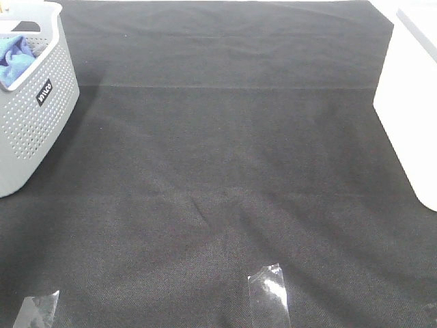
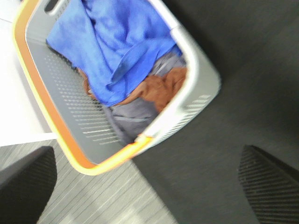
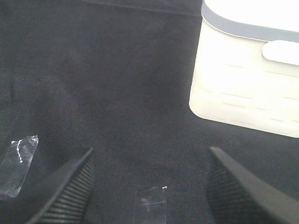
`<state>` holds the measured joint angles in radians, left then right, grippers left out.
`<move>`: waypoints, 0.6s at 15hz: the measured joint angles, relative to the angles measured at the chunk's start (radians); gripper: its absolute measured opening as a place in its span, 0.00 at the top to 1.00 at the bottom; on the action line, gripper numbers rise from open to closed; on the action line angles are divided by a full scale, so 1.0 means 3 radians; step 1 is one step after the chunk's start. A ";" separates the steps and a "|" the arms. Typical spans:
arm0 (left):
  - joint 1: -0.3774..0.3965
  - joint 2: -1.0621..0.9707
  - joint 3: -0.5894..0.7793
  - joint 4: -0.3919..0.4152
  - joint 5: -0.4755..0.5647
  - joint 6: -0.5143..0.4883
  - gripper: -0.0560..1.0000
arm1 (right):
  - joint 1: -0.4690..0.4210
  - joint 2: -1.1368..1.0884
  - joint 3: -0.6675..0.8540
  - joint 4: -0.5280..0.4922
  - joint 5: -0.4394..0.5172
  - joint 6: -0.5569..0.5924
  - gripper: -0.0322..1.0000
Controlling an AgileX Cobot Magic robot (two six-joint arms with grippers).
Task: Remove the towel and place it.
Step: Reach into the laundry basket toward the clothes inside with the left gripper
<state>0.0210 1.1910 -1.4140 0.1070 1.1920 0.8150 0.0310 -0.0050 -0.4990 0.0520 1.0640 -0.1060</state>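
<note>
I am at the reach step: my left pincer (image 2: 145,156) hangs over a corner of the basket (image 2: 60,98), jaws spread wide and holding nothing. The towel (image 2: 112,46) lies crumpled inside, on top of a brown cloth (image 2: 161,88) and a grey cloth (image 2: 133,116). My right pincer (image 3: 150,156) is parted and empty over the black table cloth (image 3: 117,70). Next, I judge, I must drop into the basket and pinch only the blue fold, not the 2 cloths beneath

Of the left gripper (image 2: 147,161) two black, wedge-shaped fingers (image 2: 266,182) are seen, their surfaces covered with fine dotted ridges. The right gripper (image 3: 150,154) is likewise shown with black tapered fingers (image 3: 70,196), ribbed on the inner faces.
</note>
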 joint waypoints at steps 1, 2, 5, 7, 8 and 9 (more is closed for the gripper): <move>0.0000 0.0367 -0.0283 0.0087 0.0043 0.0053 0.01 | 0.0000 0.0000 0.0000 0.0000 0.0000 0.0000 0.35; 0.0007 0.0650 -0.0547 0.0113 0.0050 0.0067 0.01 | 0.0000 0.0000 0.0000 0.0000 0.0000 0.0000 0.35; 0.0007 0.1390 -0.1077 0.0180 0.0047 0.0250 0.01 | 0.0000 0.0000 0.0000 0.0000 0.0000 0.0000 0.35; 0.0030 0.1743 -0.1150 0.0347 0.0047 0.0473 0.01 | 0.0000 0.0000 0.0000 0.0000 0.0000 0.0000 0.35; 0.0077 0.1877 -0.1157 0.0380 0.0057 0.0513 0.01 | 0.0000 0.0000 0.0000 0.0000 0.0000 0.0000 0.35; 0.0150 0.2000 -0.1157 0.0400 0.0057 0.0550 0.01 | 0.0000 0.0000 0.0000 0.0000 0.0000 0.0000 0.35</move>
<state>0.0660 1.7910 -1.7610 0.2270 1.2090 0.9800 0.0310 -0.0050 -0.4990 0.0520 1.0640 -0.1060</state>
